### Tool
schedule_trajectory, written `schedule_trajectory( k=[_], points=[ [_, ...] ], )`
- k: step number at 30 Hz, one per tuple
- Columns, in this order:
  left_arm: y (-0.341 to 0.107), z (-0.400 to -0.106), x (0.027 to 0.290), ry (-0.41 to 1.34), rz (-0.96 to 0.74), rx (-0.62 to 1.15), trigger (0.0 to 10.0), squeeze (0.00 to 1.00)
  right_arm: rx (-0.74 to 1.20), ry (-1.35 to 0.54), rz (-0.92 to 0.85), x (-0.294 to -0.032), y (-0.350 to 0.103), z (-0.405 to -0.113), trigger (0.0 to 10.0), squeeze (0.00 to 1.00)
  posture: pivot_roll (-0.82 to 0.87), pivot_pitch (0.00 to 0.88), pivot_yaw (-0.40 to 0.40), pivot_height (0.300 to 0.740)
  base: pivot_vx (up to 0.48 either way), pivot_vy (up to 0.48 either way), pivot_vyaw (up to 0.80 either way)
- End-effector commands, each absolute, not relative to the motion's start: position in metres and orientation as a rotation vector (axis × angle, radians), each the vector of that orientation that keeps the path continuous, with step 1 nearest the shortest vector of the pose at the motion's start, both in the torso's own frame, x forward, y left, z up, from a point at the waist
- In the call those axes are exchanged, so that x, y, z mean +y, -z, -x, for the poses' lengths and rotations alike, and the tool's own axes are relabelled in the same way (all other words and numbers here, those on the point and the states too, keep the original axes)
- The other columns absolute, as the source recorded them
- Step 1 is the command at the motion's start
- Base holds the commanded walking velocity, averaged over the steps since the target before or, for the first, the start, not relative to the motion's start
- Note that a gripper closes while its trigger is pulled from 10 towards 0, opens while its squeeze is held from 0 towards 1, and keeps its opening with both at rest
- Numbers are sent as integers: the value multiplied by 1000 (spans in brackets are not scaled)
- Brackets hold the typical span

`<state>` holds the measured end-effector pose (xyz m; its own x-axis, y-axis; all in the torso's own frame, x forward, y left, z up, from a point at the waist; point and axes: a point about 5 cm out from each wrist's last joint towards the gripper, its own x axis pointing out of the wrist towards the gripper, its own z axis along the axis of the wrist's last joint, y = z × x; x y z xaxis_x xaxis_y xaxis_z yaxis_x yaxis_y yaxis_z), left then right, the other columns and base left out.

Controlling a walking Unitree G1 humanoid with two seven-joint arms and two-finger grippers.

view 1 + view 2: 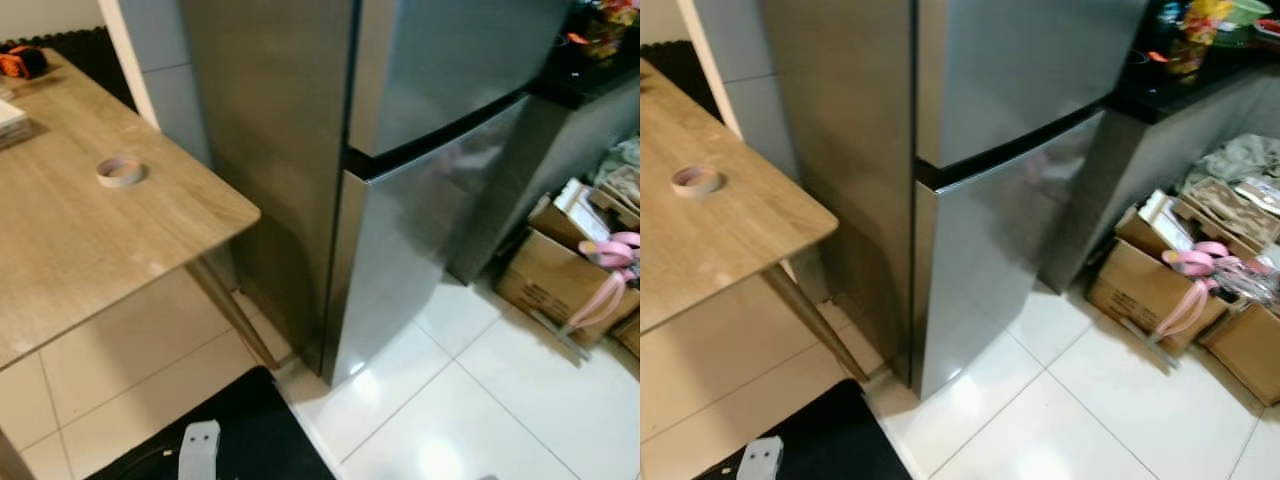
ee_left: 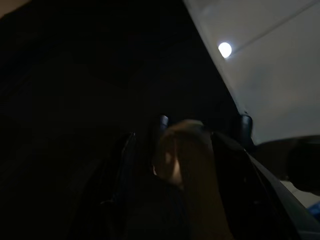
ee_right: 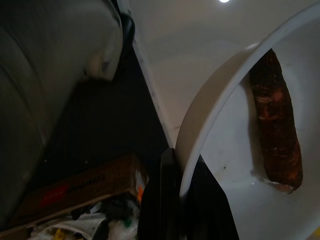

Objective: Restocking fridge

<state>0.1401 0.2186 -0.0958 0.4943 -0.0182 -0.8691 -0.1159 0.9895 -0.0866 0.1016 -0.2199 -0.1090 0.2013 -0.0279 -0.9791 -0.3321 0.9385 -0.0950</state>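
The steel fridge stands straight ahead with its upper and lower doors closed. In the right wrist view my right gripper is shut on the rim of a white bowl, and a rough reddish-brown root, like cassava, lies inside the bowl. The left wrist view is very dark. There my left gripper holds a pale tan object between its black fingers, and I cannot make out what that object is.
A wooden table with a roll of tape stands at the left, its corner close to the fridge. A black mat lies on the white tile floor. Cardboard boxes and clutter sit at the right under a black counter.
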Motion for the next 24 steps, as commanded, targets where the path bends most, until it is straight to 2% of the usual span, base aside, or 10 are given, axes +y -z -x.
schedule_trajectory(
  k=[1, 7, 13, 24],
  points=[
    [95, -141, 219, -53, 125, 1060, 10000, 0, 1364, -212, 326, -223, 109, -99, 10000, 0, 50, 10, -61, 740, 319, 0, 0],
    [96, -142, 215, -40, 124, 1064, 10000, 0, 1360, -210, 325, -223, 109, -100, 10000, 0, 47, 5, -63, 740, 319, 0, 0],
    [94, -144, 218, -28, 130, 1055, 10000, 0, 1360, -208, 327, -224, 109, -100, 10000, 0, 49, 5, -66, 740, 0, 0, 0],
    [93, -149, 216, -15, 123, 1056, 10000, 0, 1362, -204, 326, -225, 109, -99, 10000, 0, 45, 7, -66, 740, 0, -460, 0]
  ],
)
